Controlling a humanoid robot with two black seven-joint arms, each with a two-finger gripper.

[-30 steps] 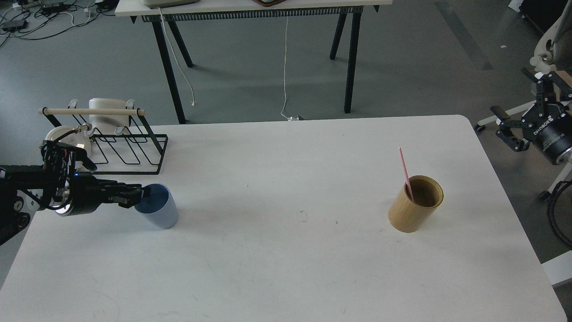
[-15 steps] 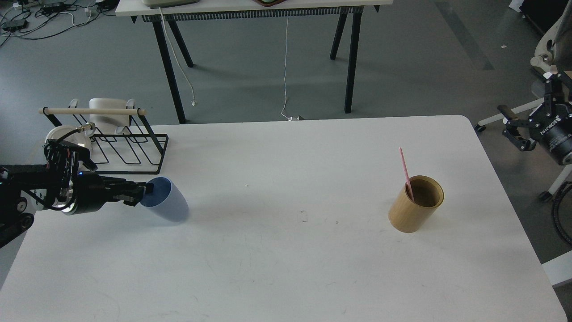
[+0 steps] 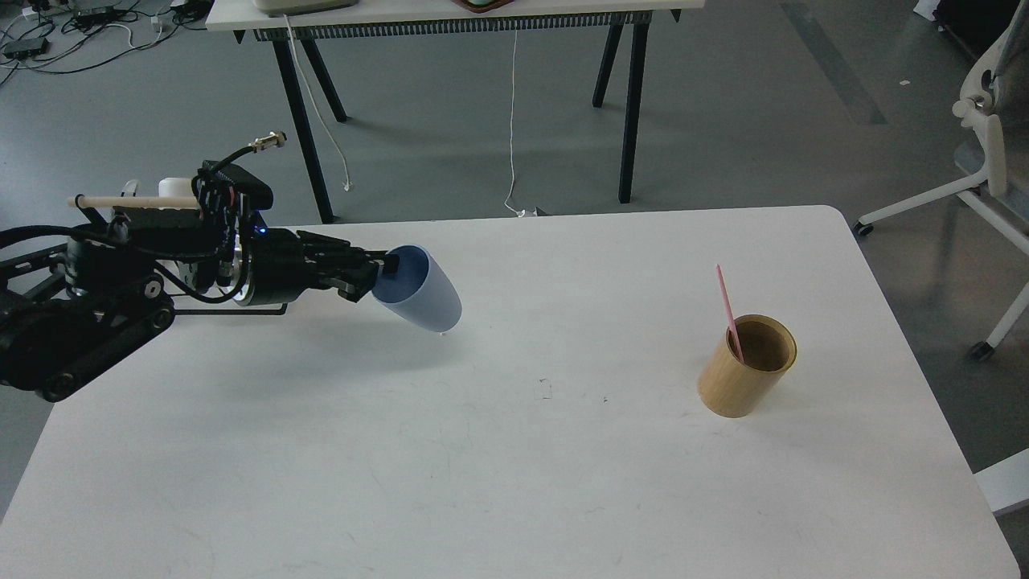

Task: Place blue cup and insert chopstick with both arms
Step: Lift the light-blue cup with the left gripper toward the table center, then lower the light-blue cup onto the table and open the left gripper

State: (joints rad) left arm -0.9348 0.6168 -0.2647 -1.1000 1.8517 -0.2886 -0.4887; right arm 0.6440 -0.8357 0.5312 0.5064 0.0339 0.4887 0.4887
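Note:
My left gripper (image 3: 384,272) is shut on the rim of the blue cup (image 3: 424,291) and holds it tilted, its mouth toward the arm, above the white table (image 3: 514,482) left of centre. The pink chopstick (image 3: 729,312) stands leaning in a tan wooden cylinder (image 3: 746,367) on the right side of the table. My right gripper is out of view.
A black wire rack with a pale wooden rod (image 3: 96,201) stands at the table's far left, mostly hidden behind my left arm. A second table (image 3: 450,16) stands beyond on black legs. A white office chair (image 3: 985,161) is at the right edge.
My left gripper has lifted the blue cup off the table and carried it right and away from me. The right gripper has gone out of view to the right.

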